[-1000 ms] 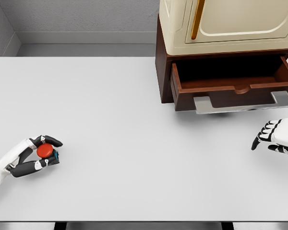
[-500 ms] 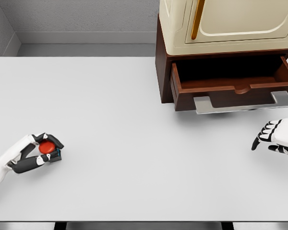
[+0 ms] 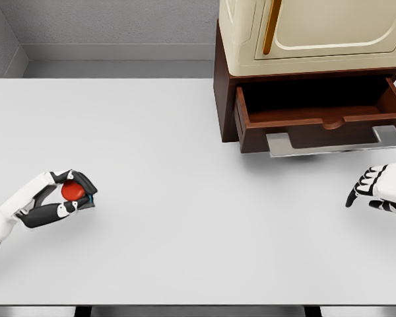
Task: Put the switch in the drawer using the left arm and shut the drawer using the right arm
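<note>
The switch (image 3: 73, 191), a red round button on a small dark base with a blue edge, sits in my left hand (image 3: 71, 194) at the table's left side, fingers curled around it. The brown wooden drawer (image 3: 320, 122) stands pulled out at the upper right, with a silver handle (image 3: 330, 143) along its front. Its inside looks dark and bare. My right hand (image 3: 373, 189) rests at the right edge below the drawer, fingers relaxed and holding nothing.
A cream cabinet (image 3: 313, 33) with a yellow-orange handle sits on top of the brown drawer unit. The white table (image 3: 185, 198) spreads wide between my two hands. A grey wall runs behind the table.
My left hand has lifted the switch a little and carried it to the right and up. The right hand and the drawer have not moved.
</note>
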`<state>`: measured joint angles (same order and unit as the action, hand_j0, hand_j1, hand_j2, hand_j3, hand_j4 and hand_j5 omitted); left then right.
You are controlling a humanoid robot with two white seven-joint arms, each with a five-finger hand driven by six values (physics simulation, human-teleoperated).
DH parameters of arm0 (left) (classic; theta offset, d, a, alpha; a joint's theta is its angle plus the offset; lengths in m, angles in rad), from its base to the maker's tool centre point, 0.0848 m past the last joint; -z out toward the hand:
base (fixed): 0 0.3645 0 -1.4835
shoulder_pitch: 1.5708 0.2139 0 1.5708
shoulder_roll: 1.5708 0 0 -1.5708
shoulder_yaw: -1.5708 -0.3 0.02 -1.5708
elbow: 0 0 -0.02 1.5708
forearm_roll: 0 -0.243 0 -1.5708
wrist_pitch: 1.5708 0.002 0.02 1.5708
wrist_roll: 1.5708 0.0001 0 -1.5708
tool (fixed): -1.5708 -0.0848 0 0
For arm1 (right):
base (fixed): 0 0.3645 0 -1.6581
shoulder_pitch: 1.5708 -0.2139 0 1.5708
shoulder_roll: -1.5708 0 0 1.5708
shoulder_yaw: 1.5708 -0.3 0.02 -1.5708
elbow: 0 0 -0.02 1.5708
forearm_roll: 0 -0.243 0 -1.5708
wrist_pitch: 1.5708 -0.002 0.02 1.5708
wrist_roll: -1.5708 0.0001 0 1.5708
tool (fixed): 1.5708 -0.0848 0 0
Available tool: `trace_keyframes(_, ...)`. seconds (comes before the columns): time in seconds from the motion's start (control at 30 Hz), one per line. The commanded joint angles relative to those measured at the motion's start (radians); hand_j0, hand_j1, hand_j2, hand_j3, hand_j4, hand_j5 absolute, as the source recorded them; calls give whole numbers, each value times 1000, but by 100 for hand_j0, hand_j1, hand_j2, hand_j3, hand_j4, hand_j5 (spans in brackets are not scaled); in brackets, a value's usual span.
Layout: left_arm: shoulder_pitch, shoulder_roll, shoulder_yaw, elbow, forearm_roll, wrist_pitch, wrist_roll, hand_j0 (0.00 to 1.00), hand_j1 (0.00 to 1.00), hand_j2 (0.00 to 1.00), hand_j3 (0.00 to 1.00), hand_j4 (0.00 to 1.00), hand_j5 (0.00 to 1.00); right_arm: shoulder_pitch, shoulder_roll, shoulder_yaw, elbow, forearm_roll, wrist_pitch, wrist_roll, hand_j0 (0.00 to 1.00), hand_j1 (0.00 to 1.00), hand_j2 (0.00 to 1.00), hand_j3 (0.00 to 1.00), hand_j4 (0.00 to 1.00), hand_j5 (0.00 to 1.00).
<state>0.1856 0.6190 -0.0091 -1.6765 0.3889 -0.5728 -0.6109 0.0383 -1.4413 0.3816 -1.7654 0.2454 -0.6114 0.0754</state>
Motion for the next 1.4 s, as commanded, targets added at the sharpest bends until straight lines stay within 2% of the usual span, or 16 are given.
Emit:
trace_keyframes(0.0, 0, -1, -8, -11, 7, 4, 0, 43, 43, 43, 43, 43, 43, 0, -2, -1, 0, -6, 1, 0, 58, 58, 58, 58, 58, 58)
trace_keyframes(0.33, -40, -9, -17, -65, -33, 80, 0, 43, 43, 43, 43, 43, 43, 0, -1, -1, 0, -6, 1, 0, 58, 58, 58, 58, 58, 58)
trace_keyframes(0.53, -101, -10, -66, -68, -33, 103, 0, 43, 43, 43, 43, 43, 43, 0, -1, -1, 0, -6, 1, 0, 58, 58, 58, 58, 58, 58)
trace_keyframes(0.93, -146, -12, -103, -94, -39, 103, 0, 43, 43, 43, 43, 43, 43, 0, -1, -1, 0, -6, 1, 0, 58, 58, 58, 58, 58, 58)
trace_keyframes(1.13, -202, -13, -143, -95, -39, 105, 0, 43, 43, 43, 43, 43, 43, 0, -1, 0, 0, -6, 1, 0, 58, 58, 58, 58, 58, 58)
trace_keyframes(1.23, -253, -19, -181, -95, -39, 108, 0, 43, 43, 43, 43, 43, 43, 0, -1, -1, 0, -6, 1, 0, 58, 58, 58, 58, 58, 58)
trace_keyframes(1.37, -288, -59, -189, -95, -77, 156, 0, 43, 43, 43, 43, 43, 43, 0, -1, -1, 0, -6, 1, 0, 58, 58, 58, 58, 58, 58)
